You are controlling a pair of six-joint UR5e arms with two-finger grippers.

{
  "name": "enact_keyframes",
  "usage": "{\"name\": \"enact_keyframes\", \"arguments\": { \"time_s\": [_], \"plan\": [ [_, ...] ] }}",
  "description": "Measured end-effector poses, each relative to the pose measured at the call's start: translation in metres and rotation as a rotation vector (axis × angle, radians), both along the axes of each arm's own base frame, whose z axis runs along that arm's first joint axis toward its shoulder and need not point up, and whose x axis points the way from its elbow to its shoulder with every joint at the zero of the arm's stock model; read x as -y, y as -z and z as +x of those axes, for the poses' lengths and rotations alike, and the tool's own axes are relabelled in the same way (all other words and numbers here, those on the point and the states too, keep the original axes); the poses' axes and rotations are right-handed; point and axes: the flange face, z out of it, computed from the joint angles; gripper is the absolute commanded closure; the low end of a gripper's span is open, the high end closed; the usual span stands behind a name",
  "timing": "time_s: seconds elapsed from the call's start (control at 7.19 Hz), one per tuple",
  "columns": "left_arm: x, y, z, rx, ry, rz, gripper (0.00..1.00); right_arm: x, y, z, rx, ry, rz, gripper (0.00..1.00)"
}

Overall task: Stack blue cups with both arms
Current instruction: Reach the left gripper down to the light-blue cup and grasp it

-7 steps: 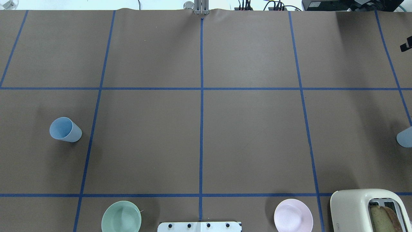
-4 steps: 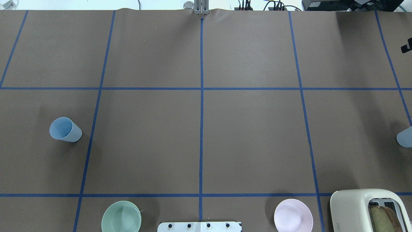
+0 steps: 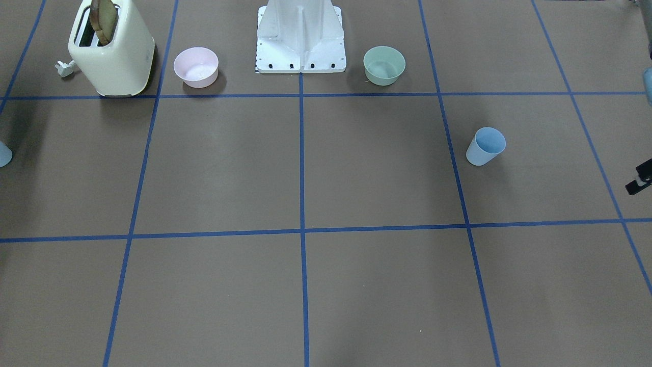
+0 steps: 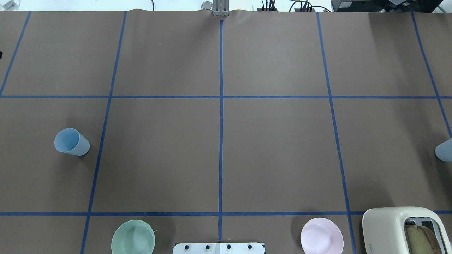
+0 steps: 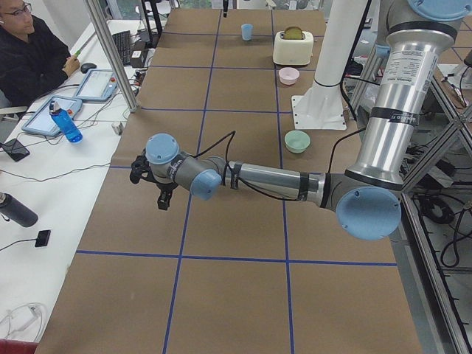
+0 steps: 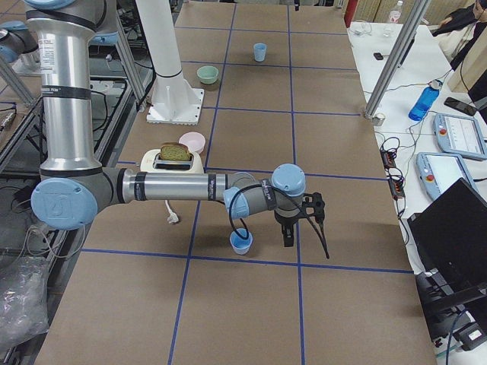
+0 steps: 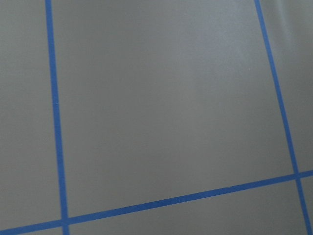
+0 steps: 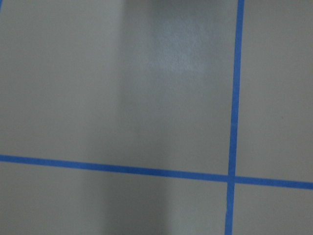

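Note:
One blue cup (image 4: 71, 141) stands upright on the left of the table, and it also shows in the front view (image 3: 485, 147). The other blue cup (image 4: 445, 150) stands at the right edge, cut off by the frame; the right side view shows it whole (image 6: 241, 242). My left gripper (image 3: 640, 183) shows only as a black piece at the front view's edge, well outside the left cup; the gripper is open. My right gripper (image 6: 288, 234) hangs beside the right cup, apart from it; the gripper is open. Both wrist views show only bare table paper.
A cream toaster (image 4: 402, 231) with bread stands at the near right. A pink bowl (image 4: 321, 235) and a pale green bowl (image 4: 133, 237) flank the white base mount (image 3: 300, 35). An operator (image 5: 29, 51) sits at a side desk.
The black tip of the right gripper at the overhead view's right edge has moved out of that view. A small black bit now shows at its left edge. The cups have not moved.

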Motion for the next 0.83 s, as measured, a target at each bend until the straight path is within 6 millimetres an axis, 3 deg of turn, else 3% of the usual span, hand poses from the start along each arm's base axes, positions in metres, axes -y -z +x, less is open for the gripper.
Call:
{"name": "enact_keyframes", "arguments": {
  "time_s": [0.28,0.42,0.83],
  "plan": [
    [-0.029,0.008,0.049,-0.021,0.014,-0.013,0.02,-0.054,-0.007,0.007,0.003,0.007,0.000,0.00],
    [-0.055,0.017,0.070,-0.024,0.017,-0.025,0.02,-0.071,-0.009,0.009,0.006,0.009,-0.008,0.00],
    [-0.132,0.040,0.133,-0.035,-0.009,-0.060,0.02,-0.080,-0.011,0.009,0.014,0.012,-0.017,0.00]
  ]
}}
